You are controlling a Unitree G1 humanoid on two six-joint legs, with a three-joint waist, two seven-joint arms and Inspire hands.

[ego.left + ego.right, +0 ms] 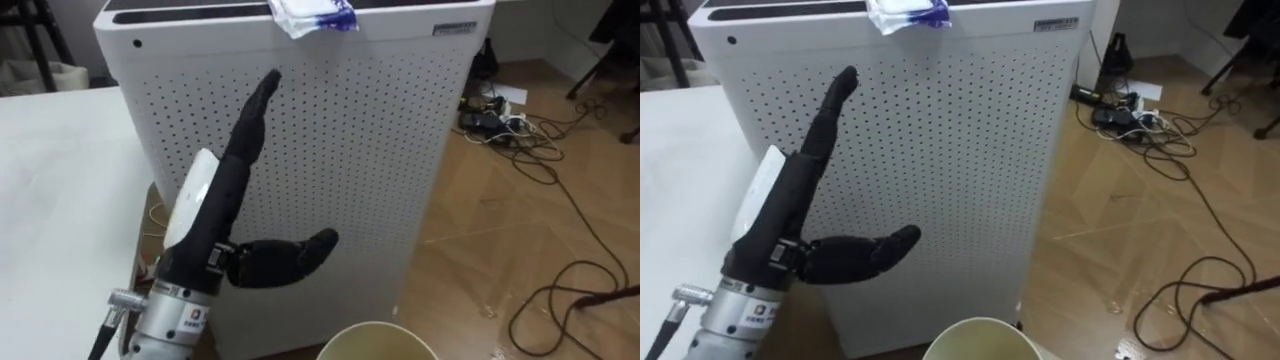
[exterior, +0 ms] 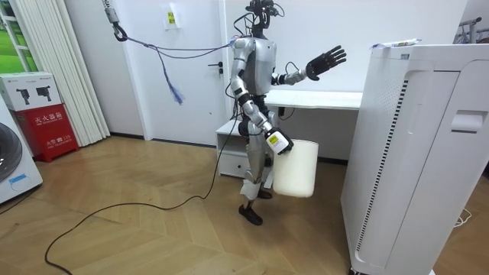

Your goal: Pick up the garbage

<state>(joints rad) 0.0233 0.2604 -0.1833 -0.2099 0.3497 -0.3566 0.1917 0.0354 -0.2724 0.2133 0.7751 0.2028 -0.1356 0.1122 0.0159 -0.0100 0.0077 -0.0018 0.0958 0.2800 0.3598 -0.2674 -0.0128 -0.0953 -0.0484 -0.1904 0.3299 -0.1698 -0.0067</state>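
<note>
Hovering flat before white perforated air cleaner (image 1: 380, 150): your left hand (image 1: 225, 195), fingers straight, thumb spread wide, holding nothing. Garbage, crumpled white-and-blue wrapper (image 1: 315, 15), sits on cleaner's top front edge, at 1 o'clock from your fingertips, part overhanging. Looks light, soft, crinkly, likely slippery film. Pinch overhanging fold; pushing may slide it back out of reach. Bucket (image 1: 380, 335) at 6 o'clock, by your right side; right hand (image 2: 281, 147) holding it. Counter (image 1: 50, 200) at 9 o'clock.
</note>
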